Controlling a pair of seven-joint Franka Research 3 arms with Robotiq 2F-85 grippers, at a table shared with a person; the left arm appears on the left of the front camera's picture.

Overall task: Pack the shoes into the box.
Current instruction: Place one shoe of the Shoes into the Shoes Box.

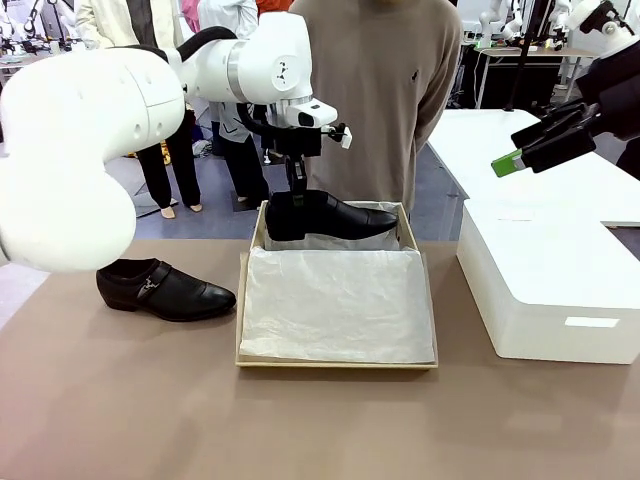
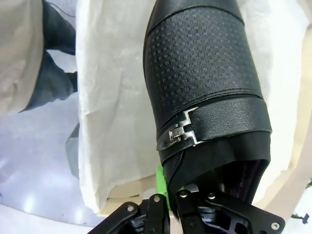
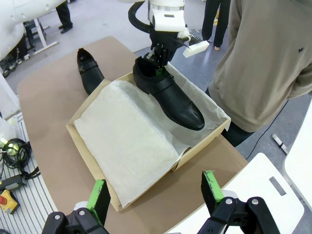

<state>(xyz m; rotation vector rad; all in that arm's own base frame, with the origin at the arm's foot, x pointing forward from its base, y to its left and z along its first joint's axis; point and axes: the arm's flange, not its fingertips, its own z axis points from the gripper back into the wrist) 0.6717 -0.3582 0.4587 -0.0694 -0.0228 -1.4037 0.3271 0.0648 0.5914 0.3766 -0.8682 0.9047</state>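
My left gripper (image 1: pixel 297 196) is shut on the heel rim of a black shoe (image 1: pixel 335 217), holding it lengthwise at the far end of the cardboard box (image 1: pixel 338 361), toe toward the right. In the left wrist view the shoe (image 2: pixel 204 83) with its metal buckle (image 2: pixel 183 130) hangs over white tissue paper (image 2: pixel 117 97). The other black shoe (image 1: pixel 162 288) lies on the table left of the box. My right gripper (image 1: pixel 525 150) hovers open high at the right, over the white bin; its green-padded fingers (image 3: pixel 100 195) frame the box (image 3: pixel 85 146) and the held shoe (image 3: pixel 168 95) from above.
A big white open-topped bin (image 1: pixel 550 290) stands on the table right of the box. A person in a beige sweater (image 1: pixel 385 90) stands right behind the box's far edge. Bare brown tabletop (image 1: pixel 300 430) lies in front of the box.
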